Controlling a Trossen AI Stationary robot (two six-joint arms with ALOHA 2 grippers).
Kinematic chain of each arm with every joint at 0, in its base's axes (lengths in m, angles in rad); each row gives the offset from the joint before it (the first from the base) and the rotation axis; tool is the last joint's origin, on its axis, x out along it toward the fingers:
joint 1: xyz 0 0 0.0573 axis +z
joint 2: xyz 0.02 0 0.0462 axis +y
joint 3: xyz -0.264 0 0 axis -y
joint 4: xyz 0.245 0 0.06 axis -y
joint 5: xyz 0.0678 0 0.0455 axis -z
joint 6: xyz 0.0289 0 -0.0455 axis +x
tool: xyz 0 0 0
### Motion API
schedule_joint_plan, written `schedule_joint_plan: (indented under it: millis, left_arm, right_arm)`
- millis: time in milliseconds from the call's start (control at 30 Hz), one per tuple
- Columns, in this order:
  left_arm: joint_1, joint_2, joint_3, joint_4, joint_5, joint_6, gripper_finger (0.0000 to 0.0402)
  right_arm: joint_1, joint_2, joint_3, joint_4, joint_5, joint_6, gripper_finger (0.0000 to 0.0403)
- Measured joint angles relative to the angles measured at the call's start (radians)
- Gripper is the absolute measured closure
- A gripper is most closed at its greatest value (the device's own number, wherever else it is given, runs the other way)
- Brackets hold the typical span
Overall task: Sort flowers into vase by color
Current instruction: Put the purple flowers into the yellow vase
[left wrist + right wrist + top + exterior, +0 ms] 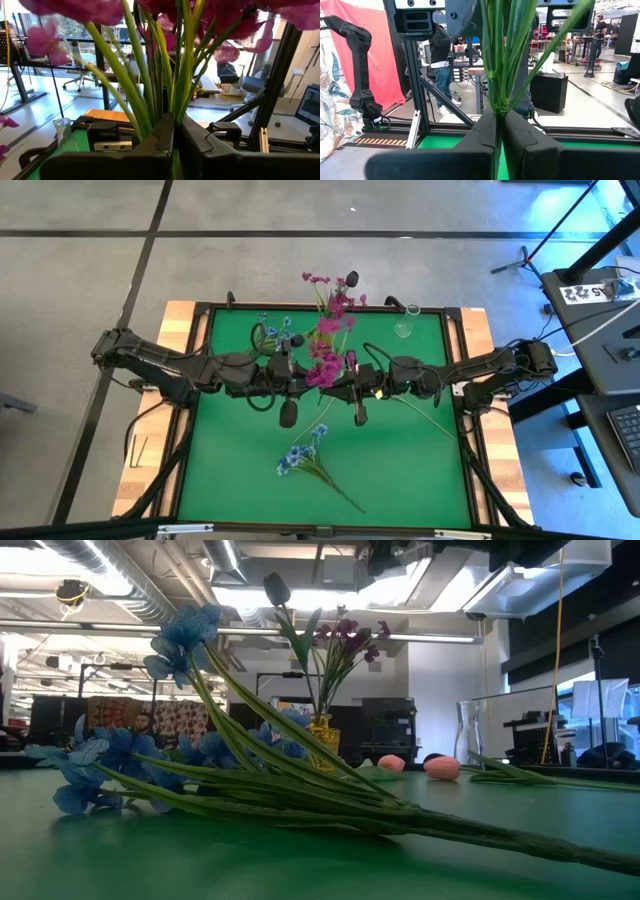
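Observation:
A magenta-pink spray [322, 365] stands upright over the table's middle, between my two grippers. My left gripper [303, 376] [176, 120] comes from the left and my right gripper [346, 377] [499, 112] from the right; both are shut on its green stems. Its lower end is hidden. A yellow vase [320, 730] near the far edge holds more magenta blooms [345, 635] and a dark tulip. A blue spray [305, 455] [190, 755] lies flat near the near edge. Pale pink tulips [440, 767] lie to the right. My left gripper pinches the bunched green stems [165, 100] of the magenta spray between its two fingers, level from the table's left and across the stems. The stems rise upright above the fingers, with the blooms overhead. My right gripper pinches the same bunch of stems [497, 97] between its two fingers, level from the table's right and across them. The stems stand upright above the fingers.
An empty glass vase [405, 325] [475, 730] stands by the far right corner. More blue blooms [275, 330] sit at the far left. Long tulip stems [430, 415] lie right of centre. The green mat [400, 470] is bordered by a black frame and wooden edges.

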Motion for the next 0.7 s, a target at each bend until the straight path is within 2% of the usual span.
schedule_joint_plan:
  millis: [167, 333, 567, 700]
  left_arm:
    - [-0.001, 0.0, 0.0, -0.003, -0.029, -0.007, 0.0367]
    - [-0.002, -0.023, 0.0, -0.046, -0.034, -0.007, 0.033]
    - [-0.037, -0.084, -0.002, -0.108, -0.121, -0.003, 0.0292]
    - [-0.073, -0.123, -0.002, -0.151, -0.189, 0.017, 0.0283]
  right_arm:
    - [0.0, 0.0, 0.0, -0.012, 0.017, -0.001, 0.0378]
    - [0.0, -0.018, 0.0, -0.047, 0.041, -0.029, 0.0394]
    - [0.0, -0.089, 0.0, -0.131, 0.158, -0.112, 0.0388]
    - [0.0, -0.125, 0.0, -0.169, 0.188, -0.14, 0.0394]
